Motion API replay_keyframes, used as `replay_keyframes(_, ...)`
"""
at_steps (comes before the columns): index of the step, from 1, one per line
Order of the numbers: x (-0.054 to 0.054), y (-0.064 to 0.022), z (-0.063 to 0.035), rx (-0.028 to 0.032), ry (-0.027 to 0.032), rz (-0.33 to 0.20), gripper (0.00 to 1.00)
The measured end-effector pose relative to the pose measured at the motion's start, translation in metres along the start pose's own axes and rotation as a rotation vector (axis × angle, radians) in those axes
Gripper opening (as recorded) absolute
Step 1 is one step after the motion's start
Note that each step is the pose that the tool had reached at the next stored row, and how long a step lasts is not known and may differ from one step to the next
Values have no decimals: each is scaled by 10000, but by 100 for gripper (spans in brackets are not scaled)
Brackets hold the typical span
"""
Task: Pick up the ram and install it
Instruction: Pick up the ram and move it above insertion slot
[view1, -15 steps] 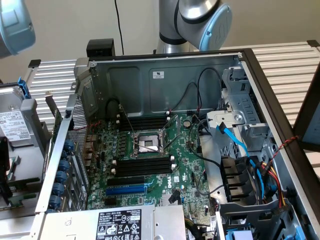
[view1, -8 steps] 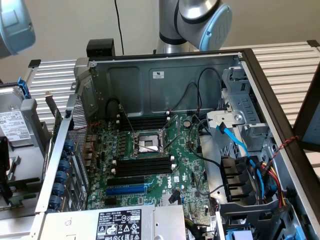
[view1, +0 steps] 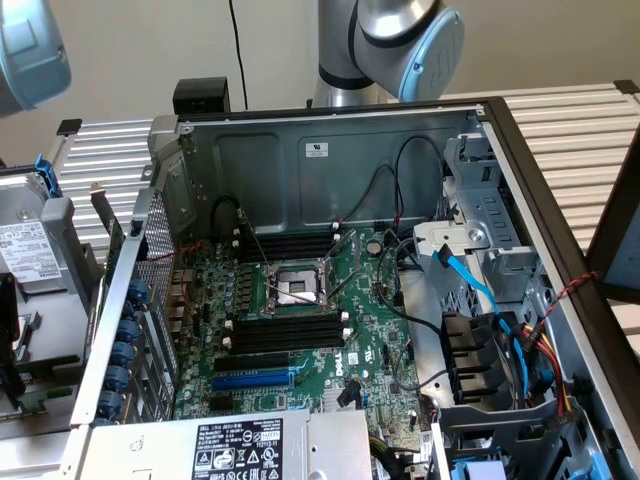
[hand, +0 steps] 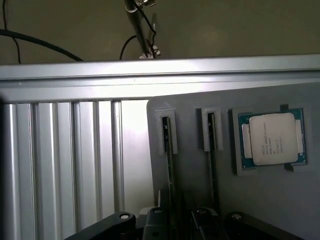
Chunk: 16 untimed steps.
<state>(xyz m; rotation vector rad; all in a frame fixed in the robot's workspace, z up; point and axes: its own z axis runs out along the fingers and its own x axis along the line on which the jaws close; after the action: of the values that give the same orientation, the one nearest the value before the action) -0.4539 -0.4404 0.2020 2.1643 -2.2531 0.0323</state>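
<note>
Two ram sticks stand on edge in grey holders on a grey tray. One ram stick runs down toward my gripper; the other stands beside it. I see each only as a thin dark edge. My gripper's black linkages hang just over the near ends of the sticks, open, with nothing held. In the exterior view the open computer case shows the motherboard with long black empty slots on either side of the processor socket.
A processor chip lies in a recess of the tray beside the sticks. The tray rests on a ribbed aluminium table. Inside the case are loose cables, a blue slot and the power supply. The arm's base stands behind the case.
</note>
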Motion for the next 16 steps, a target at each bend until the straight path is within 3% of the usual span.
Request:
replay_keyframes(5, 0, 0, 0, -1, 1, -2, 22)
replay_keyframes(6, 0, 0, 0, 0, 1, -2, 15)
replay_keyframes(16, 0, 0, 3, 5, 1, -220, 15)
